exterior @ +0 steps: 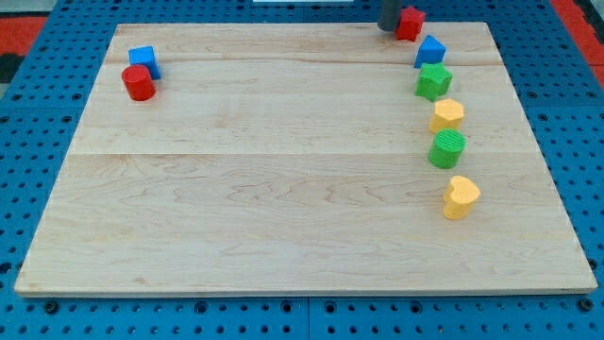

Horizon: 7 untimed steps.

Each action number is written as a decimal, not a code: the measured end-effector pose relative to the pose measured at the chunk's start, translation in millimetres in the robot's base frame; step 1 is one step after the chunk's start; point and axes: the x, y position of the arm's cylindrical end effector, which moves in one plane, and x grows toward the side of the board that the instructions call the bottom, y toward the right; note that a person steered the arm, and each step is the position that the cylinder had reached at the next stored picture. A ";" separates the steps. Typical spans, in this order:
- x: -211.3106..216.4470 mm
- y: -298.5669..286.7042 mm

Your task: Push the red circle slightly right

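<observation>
The red circle (138, 83), a short red cylinder, stands near the board's top left corner. A blue cube (144, 60) touches it just above and to the right. My tip (388, 27) is at the view's top edge, far to the right of the red circle, right beside the left side of another red block (410, 23) of unclear shape. Only the lowest part of the rod shows.
A column of blocks runs down the right side: a blue block (430, 50), a green star-like block (433, 81), a yellow block (447, 115), a green cylinder (446, 149), a yellow heart (461, 197). The wooden board (283, 189) lies on a blue pegboard.
</observation>
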 end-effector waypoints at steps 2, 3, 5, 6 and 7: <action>-0.1 19.7; 2.8 -13.9; 17.3 -141.7; 17.1 -226.5; 19.4 -315.9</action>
